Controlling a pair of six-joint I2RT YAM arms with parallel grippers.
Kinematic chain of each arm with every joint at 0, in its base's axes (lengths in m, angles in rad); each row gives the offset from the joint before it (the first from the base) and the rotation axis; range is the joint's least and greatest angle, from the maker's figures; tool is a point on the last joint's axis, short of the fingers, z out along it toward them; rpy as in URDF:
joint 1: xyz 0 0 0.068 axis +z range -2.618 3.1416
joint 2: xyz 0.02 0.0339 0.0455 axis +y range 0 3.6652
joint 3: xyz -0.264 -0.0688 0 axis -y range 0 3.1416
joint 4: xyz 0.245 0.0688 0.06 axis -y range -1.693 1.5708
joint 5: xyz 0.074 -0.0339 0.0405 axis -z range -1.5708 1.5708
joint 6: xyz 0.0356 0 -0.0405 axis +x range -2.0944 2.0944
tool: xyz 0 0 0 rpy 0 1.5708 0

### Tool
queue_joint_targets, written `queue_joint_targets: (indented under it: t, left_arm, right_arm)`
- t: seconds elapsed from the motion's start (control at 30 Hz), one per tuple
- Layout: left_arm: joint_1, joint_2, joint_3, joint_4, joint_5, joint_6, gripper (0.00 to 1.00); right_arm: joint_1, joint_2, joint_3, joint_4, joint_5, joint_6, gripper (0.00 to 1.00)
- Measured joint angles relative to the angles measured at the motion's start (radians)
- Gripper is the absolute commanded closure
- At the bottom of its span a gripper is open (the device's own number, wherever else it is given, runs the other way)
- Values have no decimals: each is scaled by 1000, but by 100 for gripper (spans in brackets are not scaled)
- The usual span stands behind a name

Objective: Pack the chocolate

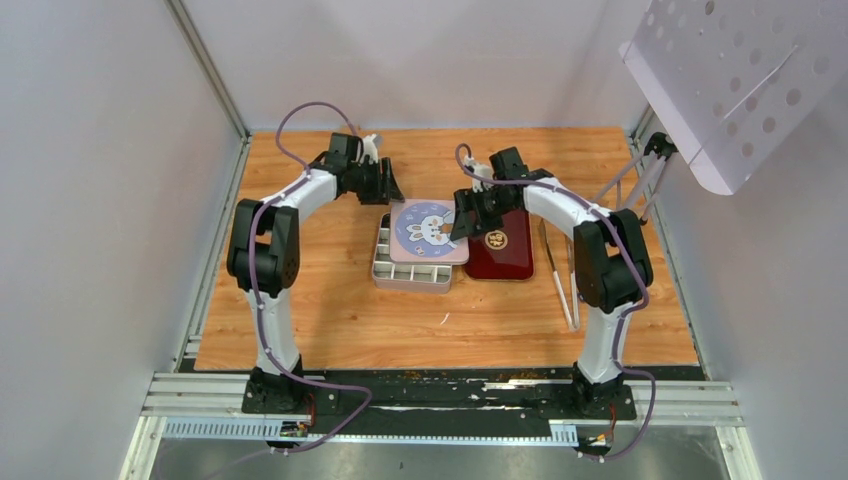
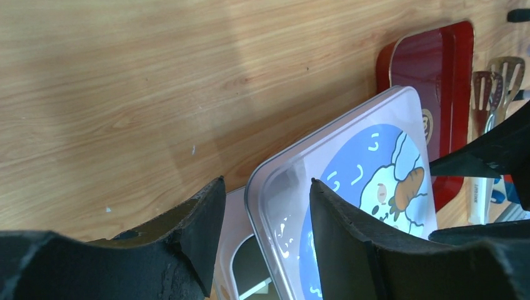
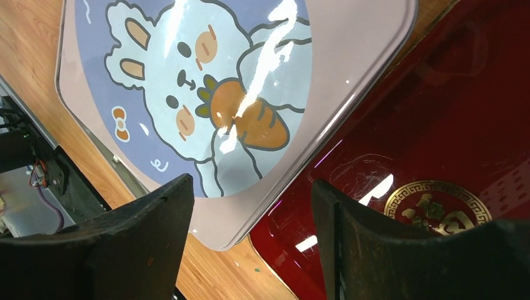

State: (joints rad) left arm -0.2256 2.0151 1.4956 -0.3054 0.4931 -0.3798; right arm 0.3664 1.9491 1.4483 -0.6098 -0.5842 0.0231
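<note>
Nearest to me, a metal rail (image 1: 450, 410) runs along the near edge of a wooden table (image 1: 330, 310), with two robot arms bolted to it side by side. Both arms reach away toward the middle of the table and bend in toward each other.

Between them sits a grey tin (image 1: 381, 262) divided into small compartments. A pale pink lid (image 1: 428, 232) printed with a cartoon rabbit holding a carrot lies askew over it, leaving only the tin's left column and front row uncovered. The chocolate cannot be made out in any view; the lid hides most of the compartments.

The left gripper (image 1: 388, 188) hovers at the lid's far left corner. Its black fingers (image 2: 200, 219) stand apart, released, with nothing pinched between them. The right gripper (image 1: 462, 218) hangs over the lid's right edge. Its fingers (image 3: 350, 237) are also spread, holding nothing, and the lid's corner shows in the gap below them.

Just right of the lid lies a glossy dark red tray (image 1: 503, 248) with a gold emblem; whether lid and tray touch, I cannot tell. Long metal tongs (image 1: 560, 285) lie on the wood further right, beside the right arm. A white perforated panel (image 1: 730, 80) juts in at the upper right.
</note>
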Motion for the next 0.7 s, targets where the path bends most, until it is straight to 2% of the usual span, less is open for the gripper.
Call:
queue_joint_targets:
  t: [0.33,0.7]
  left_arm:
    - [-10,8,0,-22,16,47,55]
    - [-3,-48,-33,-92,20,104,58]
  right_arm:
    - [28,28,4,-6,-8,-3,45]
    - [67,-5,-19,-30,-19,24,48]
